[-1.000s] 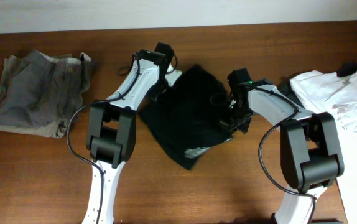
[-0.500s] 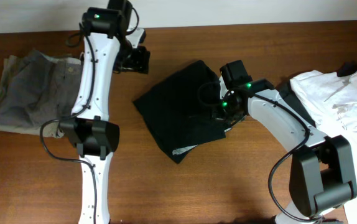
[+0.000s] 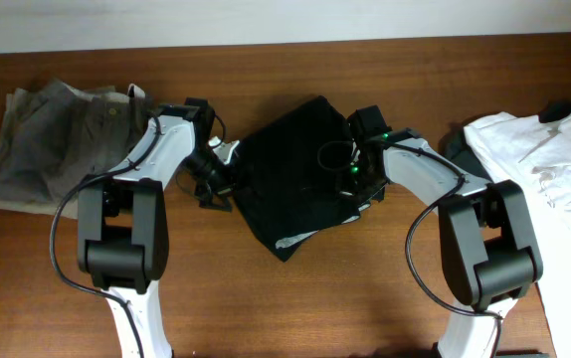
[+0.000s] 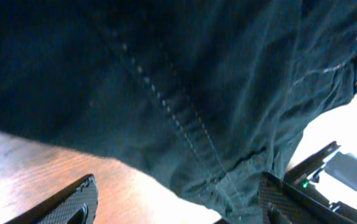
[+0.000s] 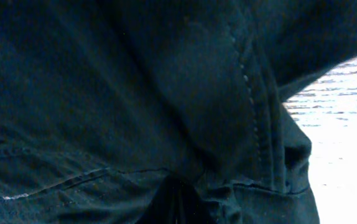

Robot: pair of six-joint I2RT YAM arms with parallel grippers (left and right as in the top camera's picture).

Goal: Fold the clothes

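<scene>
A black garment [image 3: 287, 179] lies rumpled at the table's middle, a pale label showing at its lower edge. My left gripper [image 3: 218, 181] stands open at the garment's left edge. In the left wrist view its two fingers [image 4: 66, 202] are spread wide, with the dark cloth [image 4: 197, 93] just ahead of them and nothing held. My right gripper [image 3: 353, 177] is down on the garment's right side. In the right wrist view the black cloth [image 5: 135, 93] fills the picture and bunches into a pinch at the jaws, which are shut on it.
Folded grey shorts [image 3: 57, 149] lie at the far left. A white garment [image 3: 544, 159] lies crumpled at the right edge, with something dark [image 3: 559, 107] behind it. Brown table [image 3: 365, 288] shows in front of the black garment.
My left gripper opened, let go of the black garment, rose a little and moved left and back to the garment's left edge. The right gripper just closed on the cloth again and shifted slightly left.
</scene>
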